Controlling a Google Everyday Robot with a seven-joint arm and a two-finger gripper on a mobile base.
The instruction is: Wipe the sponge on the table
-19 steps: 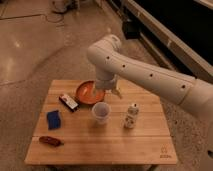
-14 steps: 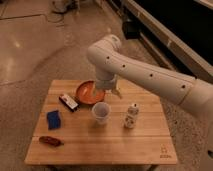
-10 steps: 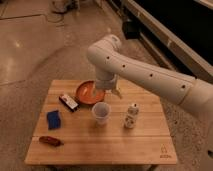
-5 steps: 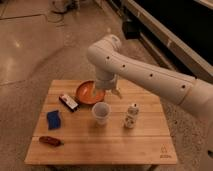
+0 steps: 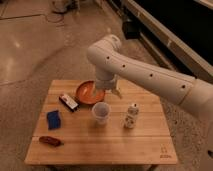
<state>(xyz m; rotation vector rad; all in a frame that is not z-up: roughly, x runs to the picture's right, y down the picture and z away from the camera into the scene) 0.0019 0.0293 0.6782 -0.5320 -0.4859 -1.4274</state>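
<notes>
The blue sponge lies flat on the left part of the light wooden table, near its left edge. My white arm reaches in from the right, and its gripper hangs above the far middle of the table, beside the orange bowl. The gripper is well to the right of the sponge and apart from it. Nothing shows between its fingers.
A black-white-red flat box lies between the sponge and the bowl. A pale cup stands mid-table, with a small white bottle to its right. A dark red oblong object rests at the front left. A logo mark sits near the front right corner.
</notes>
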